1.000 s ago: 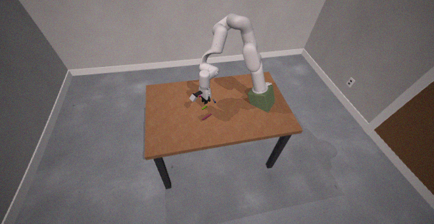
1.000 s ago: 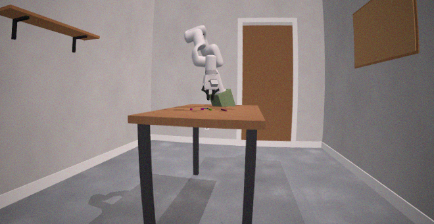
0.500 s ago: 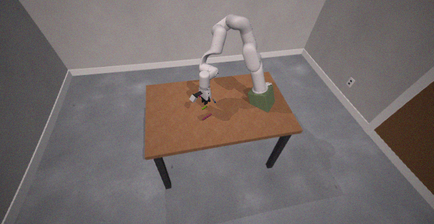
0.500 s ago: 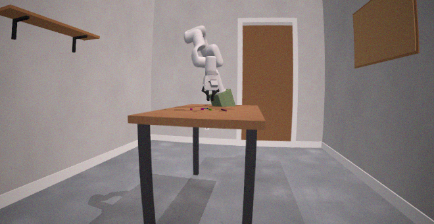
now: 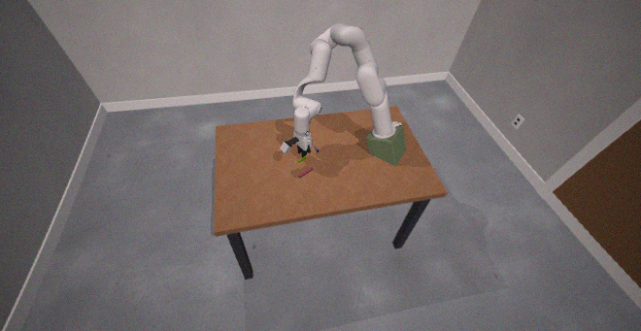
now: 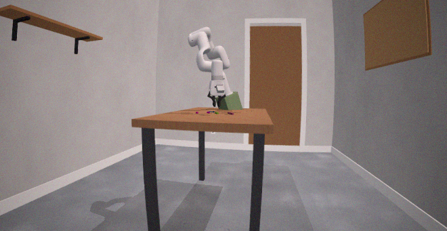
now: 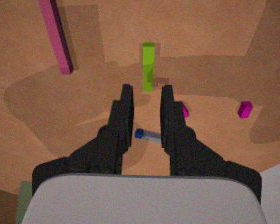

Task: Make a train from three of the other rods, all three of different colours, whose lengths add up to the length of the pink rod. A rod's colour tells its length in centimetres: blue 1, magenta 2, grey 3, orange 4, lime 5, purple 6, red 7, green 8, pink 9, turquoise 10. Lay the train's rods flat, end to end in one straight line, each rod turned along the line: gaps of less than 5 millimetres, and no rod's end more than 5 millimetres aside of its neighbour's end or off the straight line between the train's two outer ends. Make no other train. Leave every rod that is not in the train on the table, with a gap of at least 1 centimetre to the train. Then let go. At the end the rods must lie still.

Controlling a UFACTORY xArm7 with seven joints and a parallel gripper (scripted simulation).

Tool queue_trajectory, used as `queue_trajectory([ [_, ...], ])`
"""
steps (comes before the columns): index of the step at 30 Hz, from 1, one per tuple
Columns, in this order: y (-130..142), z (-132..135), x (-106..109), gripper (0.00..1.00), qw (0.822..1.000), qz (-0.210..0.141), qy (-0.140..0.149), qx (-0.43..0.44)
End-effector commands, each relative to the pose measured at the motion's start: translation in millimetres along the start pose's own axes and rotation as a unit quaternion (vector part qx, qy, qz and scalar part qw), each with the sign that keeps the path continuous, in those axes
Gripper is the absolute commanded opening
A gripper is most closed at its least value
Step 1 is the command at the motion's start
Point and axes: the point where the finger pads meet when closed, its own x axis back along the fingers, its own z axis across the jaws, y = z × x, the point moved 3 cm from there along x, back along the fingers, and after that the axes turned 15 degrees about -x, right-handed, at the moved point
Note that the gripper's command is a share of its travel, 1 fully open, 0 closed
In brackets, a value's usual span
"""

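A pick appeared to be in hand: the gripper (image 7: 145, 91) was held low over the table (image 5: 253, 213), near its middle and well apart from every edge, its fingers a narrow way apart with nothing clamped. The grey rod (image 7: 141, 133) was seen on the table through the gap, its long axis lying crosswise between the fingers. The lime rod (image 7: 148, 66) pointed straight ahead, the pink rod (image 7: 52, 22) slanted beyond. A straight descent was judged to be needed next.

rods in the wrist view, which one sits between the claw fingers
The small grey rod, crosswise between the fingers; the lime, pink and magenta rods lie farther off.
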Motion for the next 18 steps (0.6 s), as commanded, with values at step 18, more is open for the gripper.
queue_trajectory([
  [18, -3, 0, -29, 0.24, 1.000, 0.002, 0.001, 0.000],
])
